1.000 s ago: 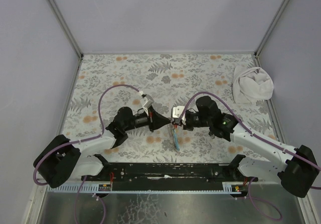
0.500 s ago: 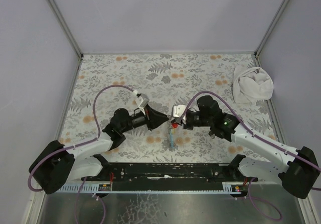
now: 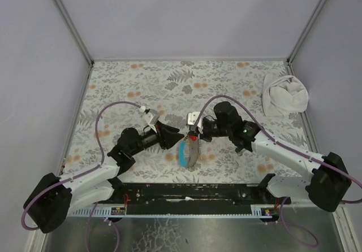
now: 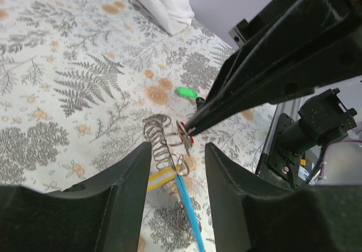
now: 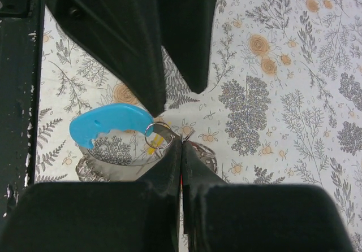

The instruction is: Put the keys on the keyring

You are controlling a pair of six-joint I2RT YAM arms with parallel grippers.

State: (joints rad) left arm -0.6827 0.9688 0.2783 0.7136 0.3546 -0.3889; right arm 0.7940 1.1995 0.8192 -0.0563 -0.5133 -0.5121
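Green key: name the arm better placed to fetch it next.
Left. The left gripper is open and empty, with the green key on the table ahead of it; the right gripper is shut on the red key at the keyring.

Both arms reach inward, tips nearly meeting; left gripper parted, right gripper pinched tight

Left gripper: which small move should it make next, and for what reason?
Probably move the left gripper forward a little, jaws open, towards the green key. It holds nothing; the right gripper is shut on the red key close to the keyring, and the green key lies loose on the table.
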